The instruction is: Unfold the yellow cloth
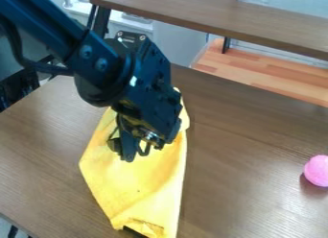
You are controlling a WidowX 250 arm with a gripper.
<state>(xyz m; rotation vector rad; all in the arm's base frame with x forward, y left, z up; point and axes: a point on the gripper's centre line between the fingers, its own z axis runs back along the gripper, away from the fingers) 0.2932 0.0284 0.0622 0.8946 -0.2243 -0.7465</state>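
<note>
The black gripper (135, 149) hangs over the upper middle part of the yellow cloth (137, 184), left of the view's centre. Whether its jaws hold any fabric cannot be made out. The cloth lies as a long, narrow shape on the brown table, from beneath the arm down to the view's bottom edge. Its left side bulges to a corner, and its lower end is creased and turned over near a small dark patch. The arm hides much of the cloth's upper part.
A pink ball (316, 171) rests on the brown table (250, 150) near the right edge. A raised brown shelf (224, 18) crosses the top, with a lighter wooden surface (256, 76) behind the table.
</note>
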